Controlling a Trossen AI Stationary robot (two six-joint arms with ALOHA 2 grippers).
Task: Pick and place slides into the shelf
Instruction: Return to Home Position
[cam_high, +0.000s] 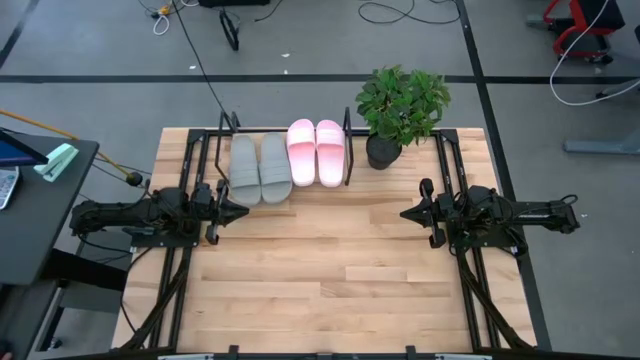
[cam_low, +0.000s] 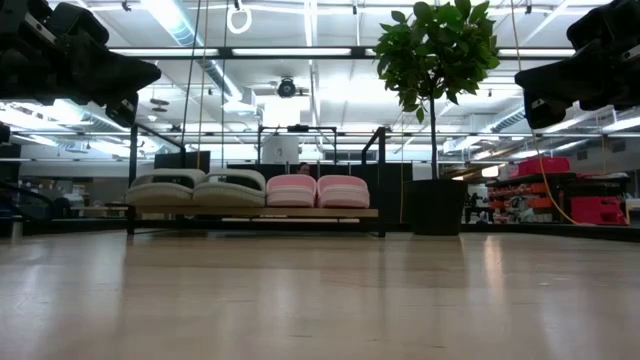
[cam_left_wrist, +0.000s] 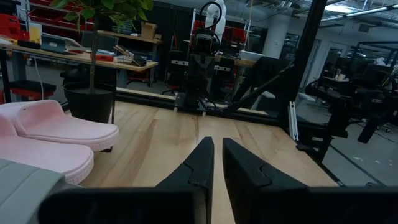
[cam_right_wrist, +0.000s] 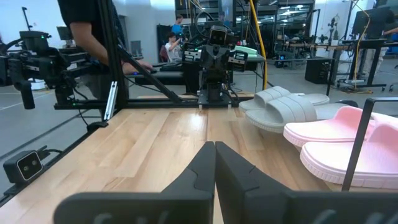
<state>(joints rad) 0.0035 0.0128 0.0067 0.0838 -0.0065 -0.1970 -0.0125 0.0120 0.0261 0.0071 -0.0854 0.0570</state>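
Observation:
Two grey slides (cam_high: 259, 168) and two pale pink slides (cam_high: 317, 152) lie side by side, soles down, on the wooden board of the black-framed shelf (cam_high: 348, 150) at the table's far edge. The low view shows the grey slides (cam_low: 196, 187) and pink slides (cam_low: 317, 190) in a row on the shelf. My left gripper (cam_high: 238, 211) hovers above the table's left side, just near of the grey slides, fingers nearly together around nothing. My right gripper (cam_high: 408, 213) hovers at the right side, shut and holding nothing. The left wrist view shows the left gripper (cam_left_wrist: 217, 163); the right wrist view shows the right gripper (cam_right_wrist: 215, 160).
A green plant in a black pot (cam_high: 397, 110) stands on the table's far edge, right of the shelf. The bare wooden tabletop (cam_high: 330, 270) spreads between and near of the arms. People (cam_right_wrist: 93, 31) stand in the room beyond the table's left side.

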